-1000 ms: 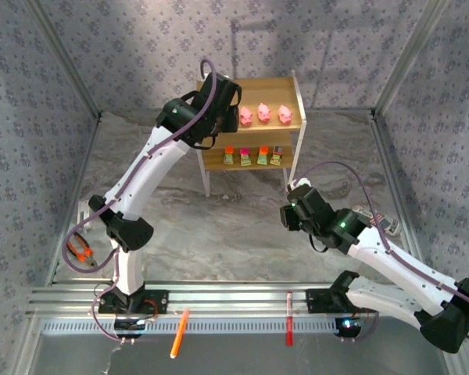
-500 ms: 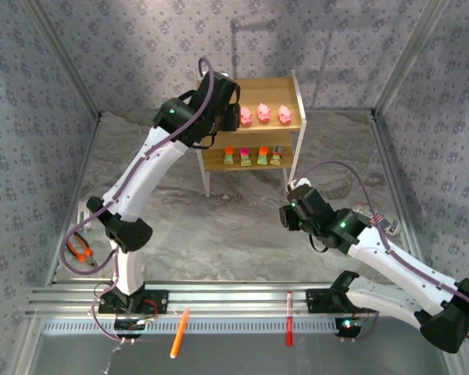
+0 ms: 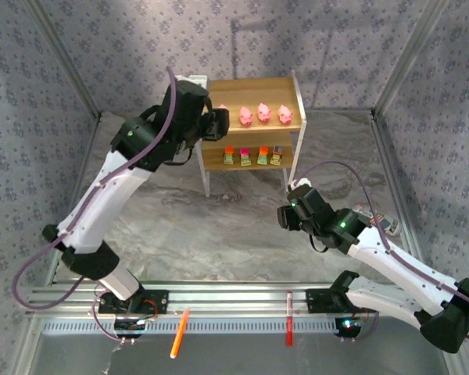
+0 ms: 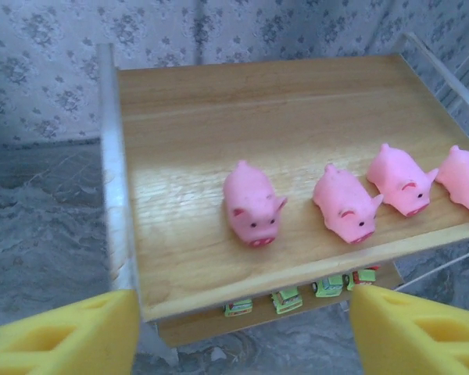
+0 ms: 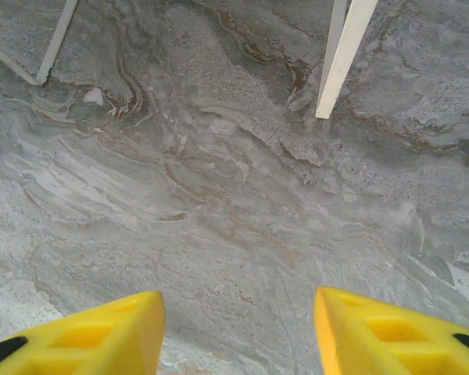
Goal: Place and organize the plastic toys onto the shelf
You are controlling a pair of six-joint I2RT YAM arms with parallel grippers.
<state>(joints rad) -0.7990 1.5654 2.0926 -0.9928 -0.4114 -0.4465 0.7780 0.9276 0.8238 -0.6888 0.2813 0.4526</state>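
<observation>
Four pink pigs (image 4: 252, 205) stand in a row on the top board of the shelf (image 4: 219, 101), just ahead of the left end effector (image 4: 244, 301) and a little below it. In its wrist view, the pig farthest to its right is cut off by the picture's edge. From above, the left end effector (image 3: 215, 123) covers most of the pig nearest it, so three show plainly there. Four blocky toys (image 3: 253, 156) line the lower board, beneath and beyond that end effector. In the wrist view the upper board's front edge hides part of each, and they are too small to make out well. The left end effector's fingers stand wide apart with nothing between them. Behind the pigs the top board lies bare to its back edge, and there is open board to the end effector's left, up to the white side rail.

The right end effector (image 5: 236, 301) hangs low over the grey marbled surface (image 5: 219, 195), fingers apart and holding nothing. Two white shelf legs (image 5: 340, 58) touch down ahead of it, one to each side, with bare surface between. Well behind both end effectors, by the near rail, lie one orange pen (image 3: 180, 332) and one red pen (image 3: 288, 328).
</observation>
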